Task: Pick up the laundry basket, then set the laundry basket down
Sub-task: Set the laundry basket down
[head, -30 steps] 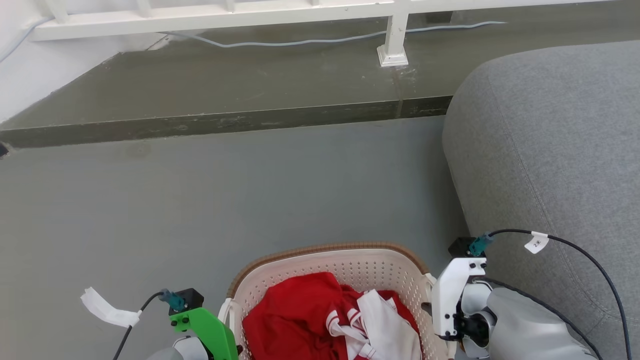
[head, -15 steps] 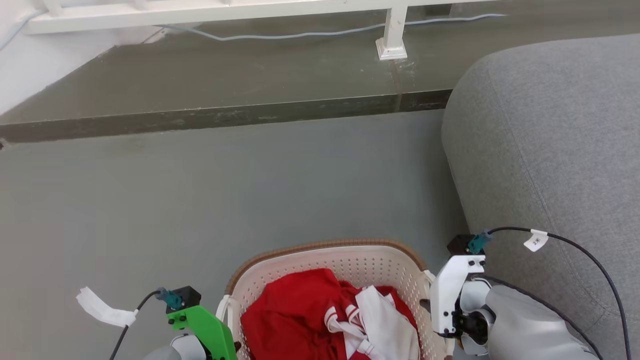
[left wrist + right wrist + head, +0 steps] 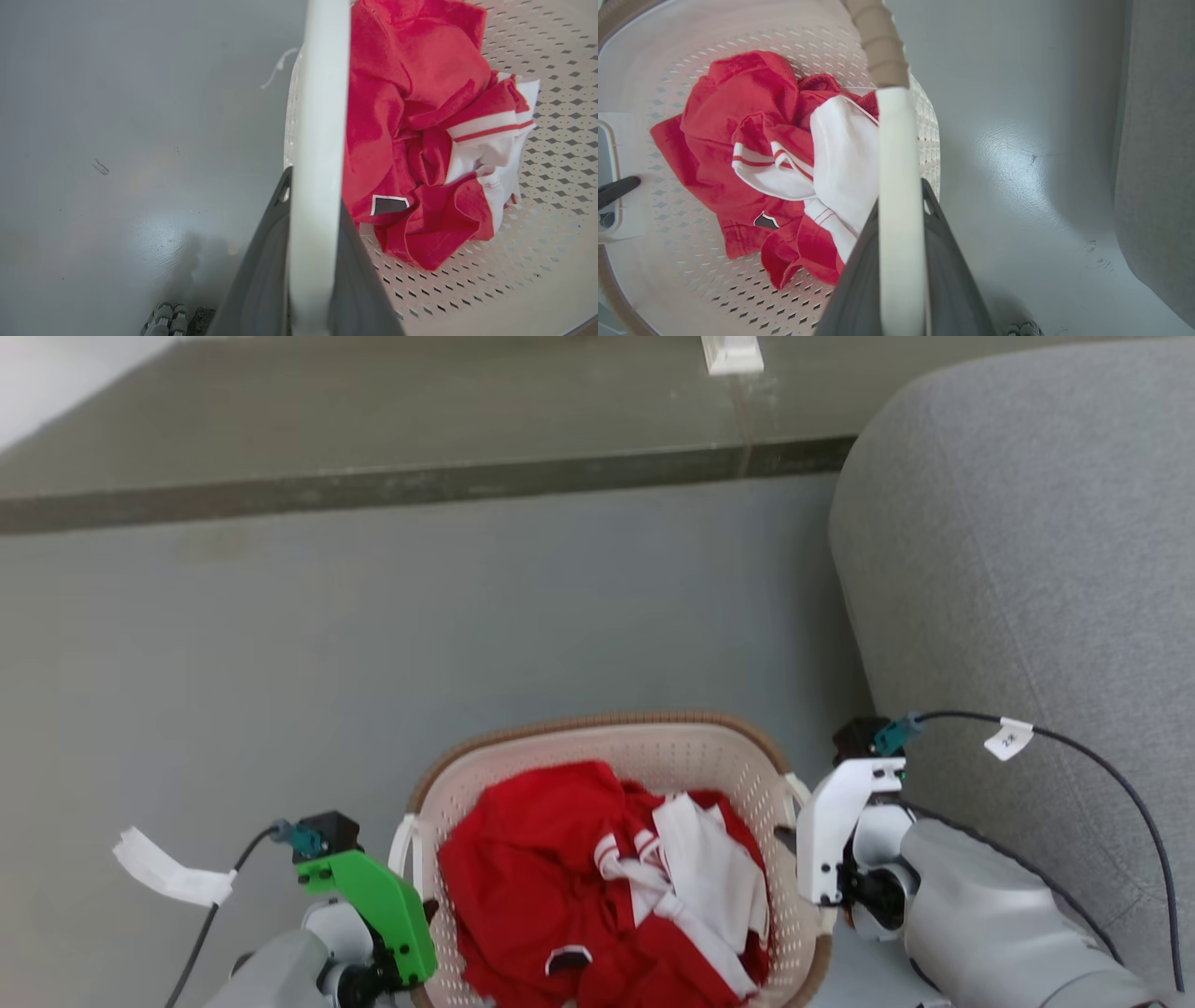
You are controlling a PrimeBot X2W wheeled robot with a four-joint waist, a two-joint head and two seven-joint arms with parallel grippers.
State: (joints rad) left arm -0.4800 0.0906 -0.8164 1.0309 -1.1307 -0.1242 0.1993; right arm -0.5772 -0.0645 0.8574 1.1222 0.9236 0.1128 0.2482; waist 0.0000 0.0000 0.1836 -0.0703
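Grip confirmed on both sides of the laundry basket point(image 3: 597, 722), which sits between the two arms at the lower middle of the head view. The left tool point(image 3: 312, 191) is clenched on the white left handle point(image 3: 320, 107), one dark finger on each face of the bar. The right tool point(image 3: 901, 196) grasps the white right handle point(image 3: 896, 140) the same way. A green bracket point(image 3: 378, 896) rides on the left wrist and a white bracket point(image 3: 831, 821) on the right.

The basket is cream and perforated, with a brown rim. Inside lies a crumpled heap of red and white clothes point(image 3: 569, 868). Whether the base touches the grey floor point(image 3: 373, 635) cannot be told.

A black cable point(image 3: 952, 714) carrying a white tag point(image 3: 1010, 737) loops from the right wrist across the grey sofa point(image 3: 1027, 551), which stands just beside the basket on the right. Beyond the open floor runs a dark raised step point(image 3: 420, 483). On it, at the top edge, is a white post foot point(image 3: 731, 353)
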